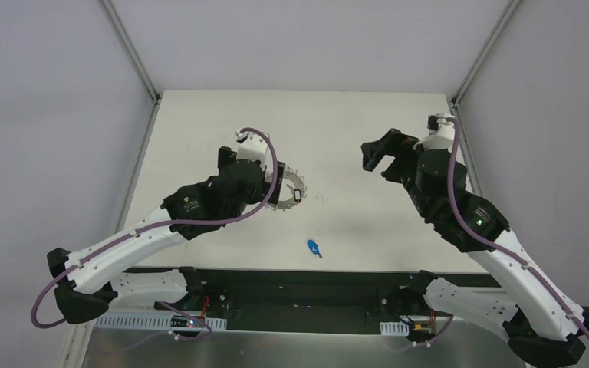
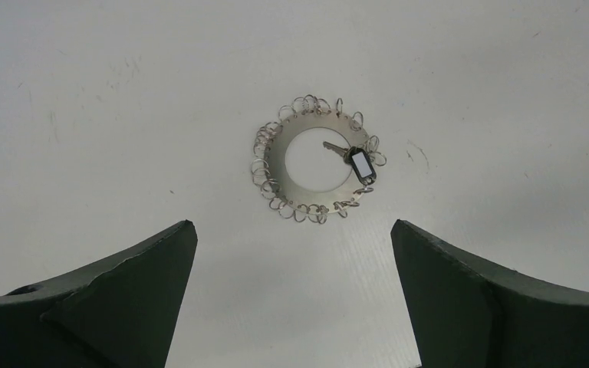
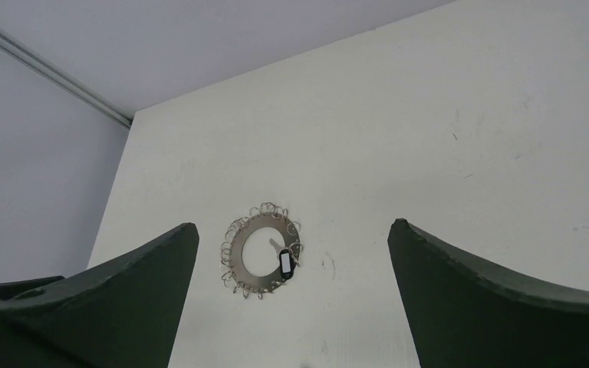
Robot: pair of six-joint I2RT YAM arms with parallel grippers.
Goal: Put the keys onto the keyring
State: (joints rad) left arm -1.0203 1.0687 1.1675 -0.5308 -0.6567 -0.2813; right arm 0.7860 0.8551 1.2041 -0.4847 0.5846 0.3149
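**Left gripper.** The left gripper (image 2: 291, 226) is fully open and holds nothing. Its two dark fingers (image 2: 123, 291) stand wide apart at the bottom of the left wrist view, with only bare table (image 1: 353, 115) between them. In the top view the left wrist sits over the left part of the keyring (image 2: 274, 157) and hides it. In the wrist view the keyring lies ahead of the fingertips and clear of both fingers.

**Right gripper.** The right gripper (image 3: 293, 225) is also fully open and empty. It hangs above the right side of the table, well apart from the keyring and tilted toward it. The keyring shows small between its fingers in the right wrist view.

**Keyring.** The keyring lies flat on the table, left of centre. Small wire loops fringe its whole outer edge.

**Black-tag key.** The black-tag key (image 2: 362, 165) rests on the right side of the keyring. Its tag lies over the flat band with the white insert facing up. Its silver blade points inward across the hole. Whether a loop passes through the key cannot be determined.

**Blue-tag key.** The blue-tag key (image 1: 314, 247) lies loose on the table near the near edge, between the two arms. It is well apart from the keyring and touches neither gripper.
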